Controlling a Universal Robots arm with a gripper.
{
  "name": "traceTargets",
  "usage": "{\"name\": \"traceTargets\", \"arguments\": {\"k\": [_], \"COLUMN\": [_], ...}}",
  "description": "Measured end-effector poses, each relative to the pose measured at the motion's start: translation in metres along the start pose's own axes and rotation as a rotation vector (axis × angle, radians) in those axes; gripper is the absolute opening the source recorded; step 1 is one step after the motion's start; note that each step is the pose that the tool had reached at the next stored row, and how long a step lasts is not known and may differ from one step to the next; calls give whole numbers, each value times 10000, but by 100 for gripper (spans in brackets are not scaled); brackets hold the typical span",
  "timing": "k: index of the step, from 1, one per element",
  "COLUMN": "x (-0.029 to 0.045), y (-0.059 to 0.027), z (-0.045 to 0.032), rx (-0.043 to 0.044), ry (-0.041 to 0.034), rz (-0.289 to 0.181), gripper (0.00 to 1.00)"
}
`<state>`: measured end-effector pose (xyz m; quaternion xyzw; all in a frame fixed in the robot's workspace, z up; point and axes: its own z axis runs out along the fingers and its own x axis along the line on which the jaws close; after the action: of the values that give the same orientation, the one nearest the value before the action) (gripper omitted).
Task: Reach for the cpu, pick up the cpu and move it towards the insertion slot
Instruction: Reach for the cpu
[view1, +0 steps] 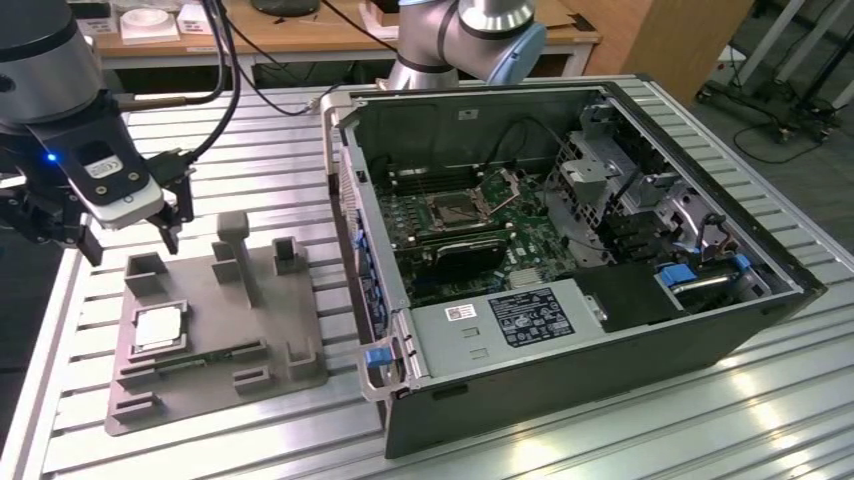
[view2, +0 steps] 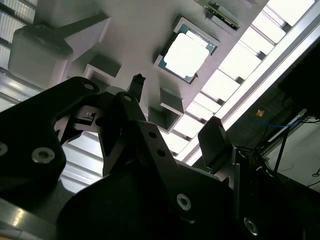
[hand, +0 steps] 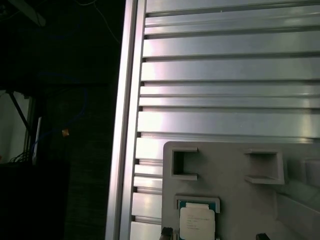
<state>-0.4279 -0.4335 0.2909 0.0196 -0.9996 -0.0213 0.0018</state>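
**Jaws open over tray; cpu not yet gripped**

Gripper (view1: 131, 243): jaws spread wide with nothing between them. It hangs clear above the tray (view1: 200, 285) and touches nothing. Both black fingers (view2: 215, 132) point down at the grey plastic.

Cpu (view1: 160, 328): below the jaws and a little ahead of them, lying flat in its square recess with the silvery lid up. In the first wrist view it sits nearer one fingertip than the other, so I judge it is not yet centred in the gap. It is apart from both fingers.

Handling (judgement):
- Light, thin and rigid, so it will not flex.
- The metal lid looks smooth and probably slippery, so pressing on top gives no hold.
- Take it by two opposite edges of the pale rim.
- The recess walls sit close round the chip, leaving little room for the fingertips.
- The underside is likely delicate. Use a modest squeeze and keep it level.

Stick (view1: 200, 358): green, lying in the same tray beyond the cpu from the jaws. It is not the target.

Slot (view1: 454, 210): well apart from the jaws, towards the exterior view's right, inside the open case (view1: 574, 400). Its silver frame has a dark centre, and the bracket (view1: 505, 185) appears raised. The tray's upright posts and the near case wall lie between the jaws and the slot.
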Motion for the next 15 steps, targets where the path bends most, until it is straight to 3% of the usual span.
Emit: {"name": "traceTargets", "arguments": {"k": [15], "x": [7], "y": [-12], "z": [40], "rx": [-28], "ry": [-23], "rz": [-1], "gripper": [71]}}
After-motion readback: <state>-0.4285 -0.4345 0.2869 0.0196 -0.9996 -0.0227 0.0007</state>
